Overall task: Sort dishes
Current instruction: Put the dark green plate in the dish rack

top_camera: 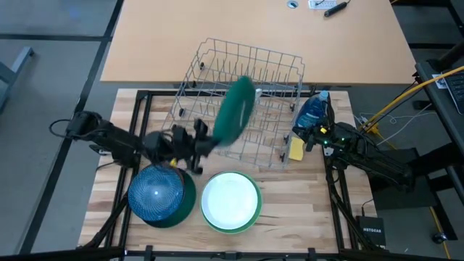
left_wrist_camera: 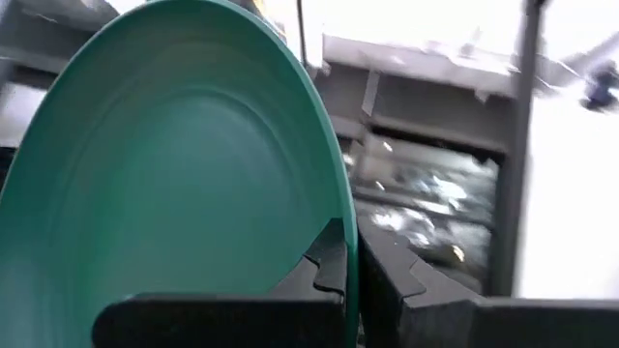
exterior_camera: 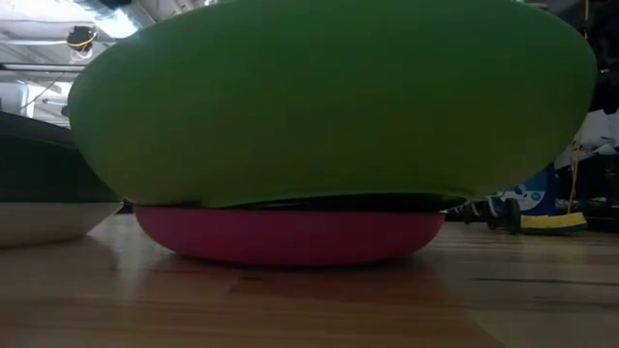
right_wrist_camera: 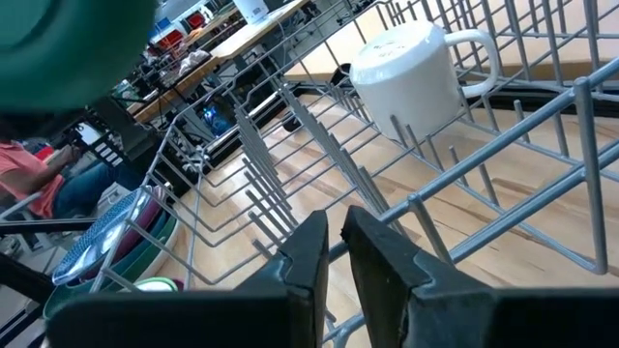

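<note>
1. At about 8 o'clock on the wooden surface (top_camera: 290,210) sits a stack: a blue plate (top_camera: 154,192) nested in a dark green bowl (top_camera: 185,206). Stacking by size looks like the way the unsorted dishes are kept compact.
2. The left hand (top_camera: 206,143) is clenched on the rim of a dark green plate (top_camera: 234,109), holding it on edge over the left part of the wire rack (top_camera: 246,87), near the centre. Upright is likely the pose needed to slip it between the tines. The plate looks smooth, round and shallow, with a thin rim.
3. At 6 o'clock, a white plate (top_camera: 230,199) lies in a light green bowl (top_camera: 243,226); the low view shows a pink dish (exterior_camera: 290,235) beneath.
4. A white mug (right_wrist_camera: 406,72) hangs tipped on the tines.
5. At 3 o'clock, the right hand (top_camera: 308,134) waits just beside the rack's right end, fingers nearly together, grasping nothing, near a blue bottle (top_camera: 313,112) and yellow sponge (top_camera: 296,149).
</note>
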Controlling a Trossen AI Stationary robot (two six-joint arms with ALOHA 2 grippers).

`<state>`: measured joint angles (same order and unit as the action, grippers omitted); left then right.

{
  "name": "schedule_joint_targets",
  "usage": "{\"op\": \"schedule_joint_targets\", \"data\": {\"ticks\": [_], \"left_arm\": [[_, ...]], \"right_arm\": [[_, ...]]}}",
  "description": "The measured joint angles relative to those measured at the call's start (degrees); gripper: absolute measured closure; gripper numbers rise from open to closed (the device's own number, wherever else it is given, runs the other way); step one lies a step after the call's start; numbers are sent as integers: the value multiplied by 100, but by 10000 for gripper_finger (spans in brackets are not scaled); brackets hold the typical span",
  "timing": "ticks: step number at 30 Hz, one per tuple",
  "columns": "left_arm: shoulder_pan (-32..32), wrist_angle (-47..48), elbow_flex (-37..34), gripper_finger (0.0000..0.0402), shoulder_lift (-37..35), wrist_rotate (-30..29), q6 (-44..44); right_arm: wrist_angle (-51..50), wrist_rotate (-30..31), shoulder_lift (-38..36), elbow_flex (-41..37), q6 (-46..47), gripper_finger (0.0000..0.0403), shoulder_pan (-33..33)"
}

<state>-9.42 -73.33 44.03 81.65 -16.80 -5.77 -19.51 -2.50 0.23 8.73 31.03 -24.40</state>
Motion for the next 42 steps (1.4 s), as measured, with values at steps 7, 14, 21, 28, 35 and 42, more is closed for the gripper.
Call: {"op": "schedule_joint_targets", "data": {"ticks": [7, 14, 21, 28, 35, 42], "left_arm": [[1679, 256, 0, 401, 0, 790, -1395], [3709, 743, 0, 401, 1, 2095, -2571], [5341, 1371, 0, 401, 7, 3292, -3193], [6008, 1392, 0, 401, 34, 3816, -3380], [6277, 1418, 259, 401, 491, 4204, -3696], [6257, 1415, 1314, 401, 1365, 4518, -3945]], "right_arm": [[-26, -4, 0, 0, 0, 350, 0], [-30, -6, 0, 0, -3, 350, 0], [-31, -6, 0, 2, 4, 350, 0], [-37, -6, 0, 2, 11, 350, 0], [-39, -6, 0, 2, 15, 350, 0], [-38, -6, 0, 2, 17, 350, 0]]}}
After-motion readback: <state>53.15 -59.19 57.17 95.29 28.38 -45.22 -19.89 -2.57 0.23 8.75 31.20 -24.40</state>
